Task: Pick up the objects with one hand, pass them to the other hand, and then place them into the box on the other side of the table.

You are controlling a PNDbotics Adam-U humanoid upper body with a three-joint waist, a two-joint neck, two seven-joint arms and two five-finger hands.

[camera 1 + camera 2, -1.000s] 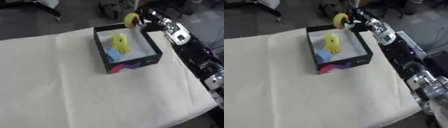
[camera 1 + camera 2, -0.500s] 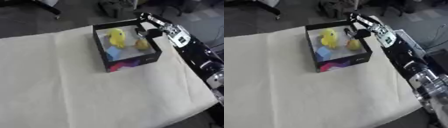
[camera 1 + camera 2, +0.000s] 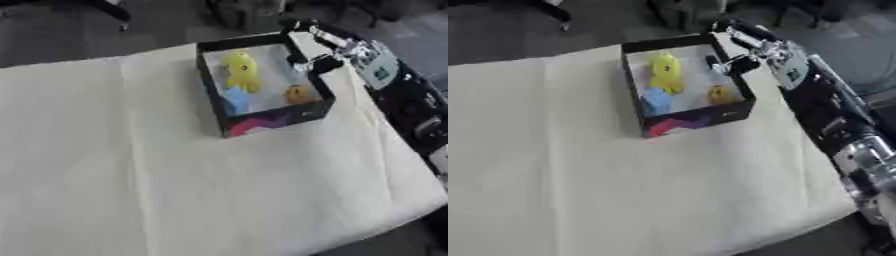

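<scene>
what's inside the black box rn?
Inside the box: a yellow toy, a blue piece and a small orange object. The near wall hides the floor right behind it.

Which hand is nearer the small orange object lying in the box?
Right. The right hand hangs over the box's right rim, just beyond the orange object on the box floor. The left hand shows in neither view.

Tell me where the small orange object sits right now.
The small orange object lies inside the black box, near its right wall, right of the blue piece and just below the right hand.
</scene>
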